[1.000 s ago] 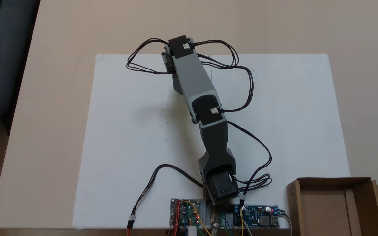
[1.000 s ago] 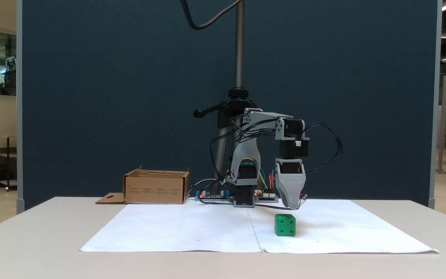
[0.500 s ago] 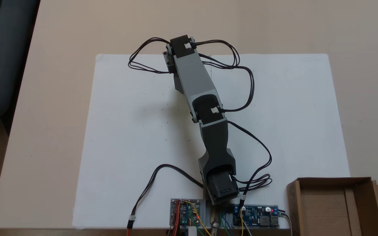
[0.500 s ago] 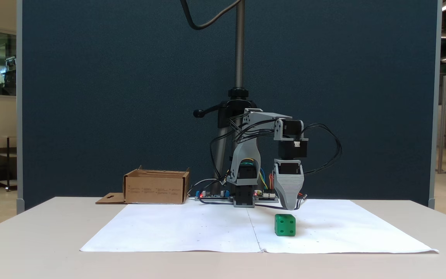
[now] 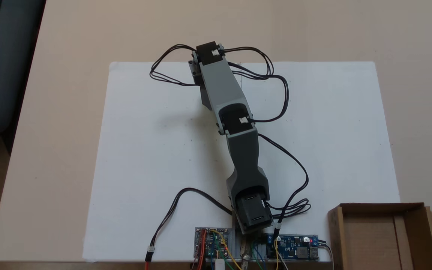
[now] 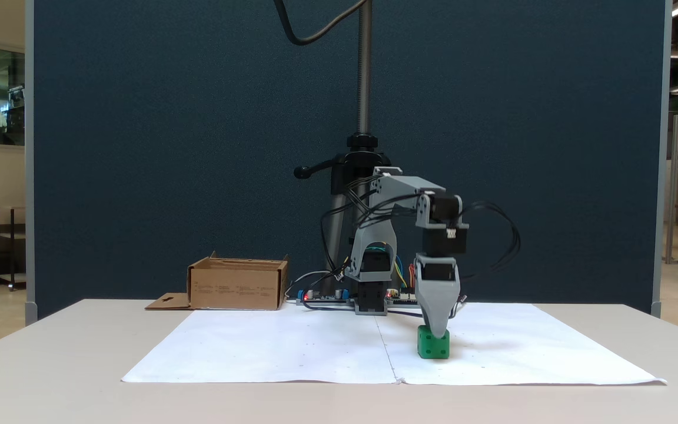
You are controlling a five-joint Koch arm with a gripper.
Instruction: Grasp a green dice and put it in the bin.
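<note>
The green dice (image 6: 433, 350) sits on the white paper, right of the arm's base in a fixed view. My gripper (image 6: 436, 334) points straight down, and its grey tip overlaps the top of the dice. Only one jaw faces this camera, so the gap between the jaws cannot be judged. From above, the grey arm (image 5: 221, 88) stretches toward the paper's far edge and covers what lies under its wrist. The bin, a brown cardboard box (image 6: 238, 287) with a hang-hole flap, stands far left of the dice; in the view from above, the bin (image 5: 369, 240) is at the bottom right corner.
A white paper sheet (image 5: 148, 150) covers the table's middle. Circuit boards (image 5: 293, 247) and loose black cables (image 5: 283, 93) lie around the arm's base. A camera stand pole (image 6: 365, 70) rises behind the base, before a blue partition.
The arm has lowered, bringing the gripper tip from just above and behind the green dice down onto it. The dice has not moved.
</note>
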